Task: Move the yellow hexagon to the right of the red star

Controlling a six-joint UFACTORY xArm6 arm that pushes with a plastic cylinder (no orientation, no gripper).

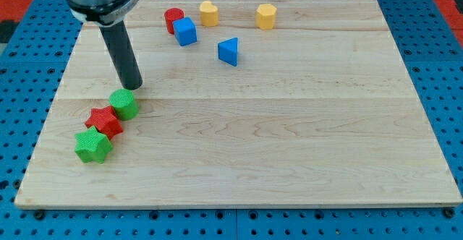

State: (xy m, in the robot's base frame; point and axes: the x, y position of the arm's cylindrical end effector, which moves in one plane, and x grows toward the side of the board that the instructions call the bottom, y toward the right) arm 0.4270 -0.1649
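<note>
Taking the red star (pixel 104 121) as the landmark, nearest the view's bottom lies a green star (pixel 92 146), just below and to the left of it and touching or nearly touching it. The red star itself sits near the left edge of the wooden counter (pixel 289 146). Just above and to the right of the red star stands a green cylinder (pixel 124 104), pressed close against it, so the three blocks form a short diagonal line.

My tip (pixel 133 87) rests just above the green cylinder, up and to the right of the red star, with a small gap to the cylinder. The end effector is a plain dark rod with nothing that opens or closes, and it holds no block.

Farther up and well to the right of the red star is a blue triangular block (pixel 228 51). Beyond it, a blue cube (pixel 185 32) touches a red cylinder-like block (pixel 173 19); a yellow block (pixel 209 13) stands beside them. The yellow hexagon (pixel 266 16) lies farthest right, near the counter's top edge, well apart from the red star.
</note>
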